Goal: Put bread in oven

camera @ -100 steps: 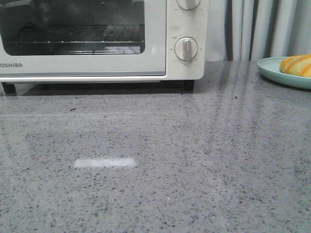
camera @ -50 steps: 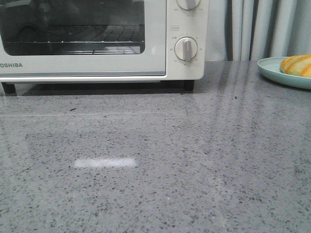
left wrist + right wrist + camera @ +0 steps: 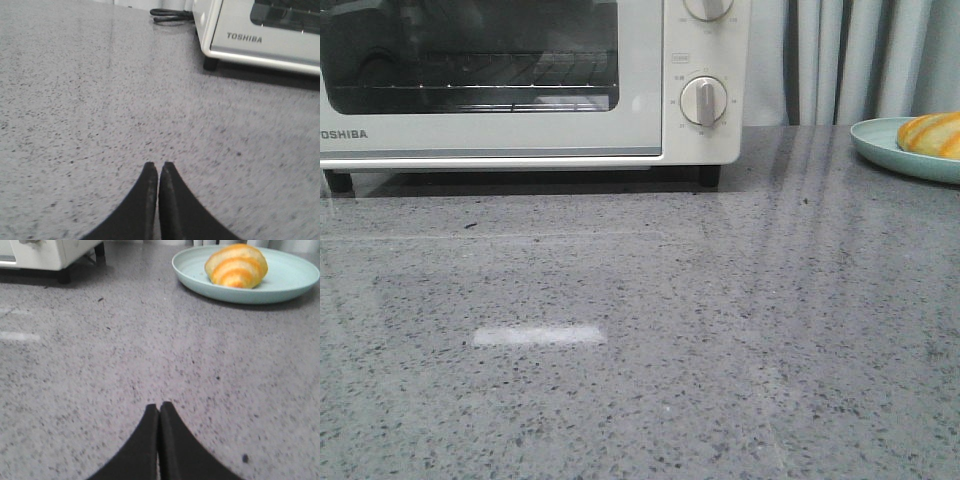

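Observation:
The cream-white Toshiba oven (image 3: 520,80) stands at the back left of the grey counter with its dark glass door closed; the left wrist view shows its corner (image 3: 260,40) too. The golden-orange striped bread (image 3: 236,265) lies on a pale green plate (image 3: 280,287) at the back right, and the front view catches it at the right edge (image 3: 932,133). My left gripper (image 3: 158,165) is shut on nothing, over bare counter short of the oven. My right gripper (image 3: 160,406) is shut and empty, well short of the plate. Neither gripper appears in the front view.
A black power cord (image 3: 170,15) lies on the counter beside the oven. Grey curtains (image 3: 850,60) hang behind the counter. The oven's round dials (image 3: 703,100) face forward on its right side.

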Controlling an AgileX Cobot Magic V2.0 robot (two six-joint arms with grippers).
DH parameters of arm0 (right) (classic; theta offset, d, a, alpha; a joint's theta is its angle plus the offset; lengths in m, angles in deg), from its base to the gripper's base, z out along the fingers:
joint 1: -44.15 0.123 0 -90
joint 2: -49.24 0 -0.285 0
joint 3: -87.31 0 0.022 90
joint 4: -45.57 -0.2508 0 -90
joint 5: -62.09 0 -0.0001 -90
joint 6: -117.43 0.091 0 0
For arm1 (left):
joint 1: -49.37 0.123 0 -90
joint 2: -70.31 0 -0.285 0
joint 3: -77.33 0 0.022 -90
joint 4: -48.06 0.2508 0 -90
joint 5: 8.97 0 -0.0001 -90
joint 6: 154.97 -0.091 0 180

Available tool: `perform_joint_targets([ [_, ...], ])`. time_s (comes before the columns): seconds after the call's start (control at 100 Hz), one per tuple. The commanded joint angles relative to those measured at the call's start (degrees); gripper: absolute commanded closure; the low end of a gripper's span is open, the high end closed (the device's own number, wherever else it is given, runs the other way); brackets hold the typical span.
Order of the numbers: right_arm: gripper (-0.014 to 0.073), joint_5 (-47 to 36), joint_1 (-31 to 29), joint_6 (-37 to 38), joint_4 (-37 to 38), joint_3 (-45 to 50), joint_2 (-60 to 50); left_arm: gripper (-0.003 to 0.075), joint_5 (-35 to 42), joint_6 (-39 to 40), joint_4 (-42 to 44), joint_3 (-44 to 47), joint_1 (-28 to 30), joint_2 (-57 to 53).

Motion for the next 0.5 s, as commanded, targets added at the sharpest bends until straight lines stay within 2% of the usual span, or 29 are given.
perform_joint_targets([
  [0.0,0.0662,-12.2,-0.3,-0.4,-1.3,0.7,-1.2,0.0741,8.1,0.4,-13.7,1.4,0.0,-1.8],
  [0.06,0.0662,-19.0,-0.3,-0.4,-4.4,0.7,-1.2,0.0741,10.0,0.4,-27.5,1.4,0.0,-1.8],
  [0.13,0.0662,-25.8,-0.3,-0.4,-4.7,0.7,-1.2,0.0741,10.6,0.4,-36.6,1.4,0.0,-1.8],
  [0.23,0.0662,-31.6,-0.3,-0.3,-8.5,0.7,-1.2,0.0741,11.1,0.4,-38.0,1.4,0.0,-1.8],
  [0.36,0.0662,-32.2,-0.3,-0.3,-13.6,0.7,-1.2,0.0741,11.1,0.4,-40.6,1.4,0.0,-1.8],
  [0.49,0.0662,-32.2,-0.3,0.8,-28.5,0.4,-1.2,0.0741,11.3,0.4,-49.9,1.2,0.0,-1.8],
])
